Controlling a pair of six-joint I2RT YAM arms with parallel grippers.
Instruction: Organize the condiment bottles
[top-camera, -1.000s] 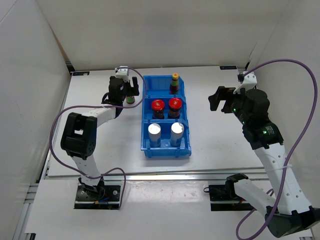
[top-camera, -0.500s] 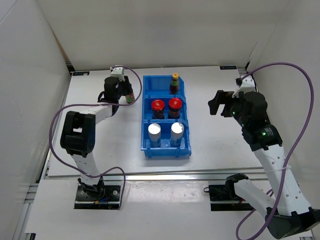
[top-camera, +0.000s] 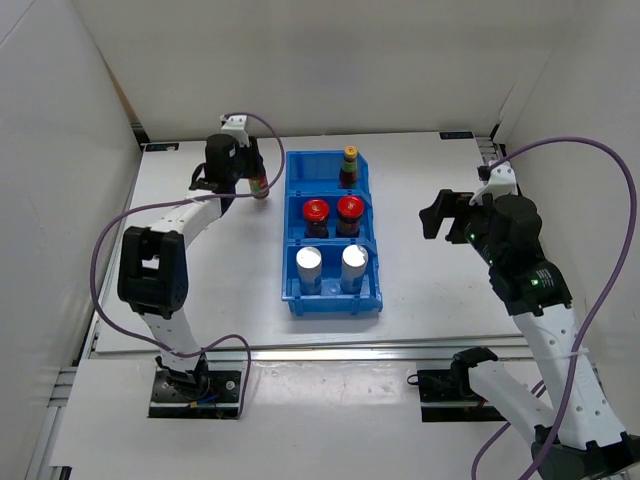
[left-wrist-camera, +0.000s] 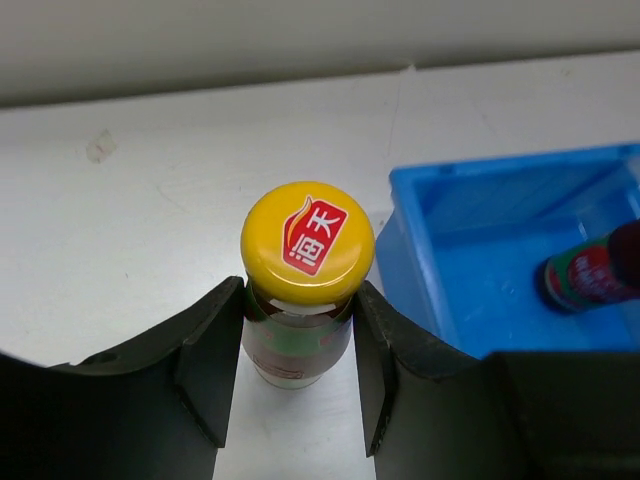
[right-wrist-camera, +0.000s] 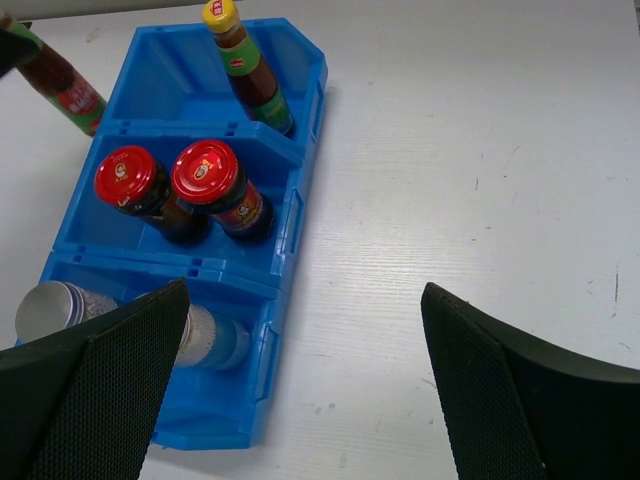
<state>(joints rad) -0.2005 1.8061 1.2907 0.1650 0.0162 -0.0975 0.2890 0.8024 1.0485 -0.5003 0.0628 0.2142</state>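
Observation:
My left gripper (left-wrist-camera: 298, 350) is shut on a slim dark bottle with a yellow cap (left-wrist-camera: 307, 243), holding it by the neck just left of the blue bin (top-camera: 290, 232). The same bottle (top-camera: 258, 184) leans slightly; I cannot tell whether its base touches the table. A matching yellow-capped bottle (top-camera: 350, 165) stands in the bin's far compartment. Two red-lidded jars (top-camera: 316, 214) (top-camera: 349, 211) fill the middle compartment. Two white silver-topped cylinders (top-camera: 309, 266) (top-camera: 354, 263) fill the near one. My right gripper (top-camera: 437, 213) hangs open and empty to the right of the bin.
White walls enclose the table on the left, back and right. In the right wrist view the bin (right-wrist-camera: 300, 205) lies to the left and bare white table (right-wrist-camera: 470, 180) to the right. Cables loop from both arms.
My left gripper has shut on the yellow-capped bottle and shifted with it slightly toward the back wall. The right arm has drifted a little toward the near edge, still open.

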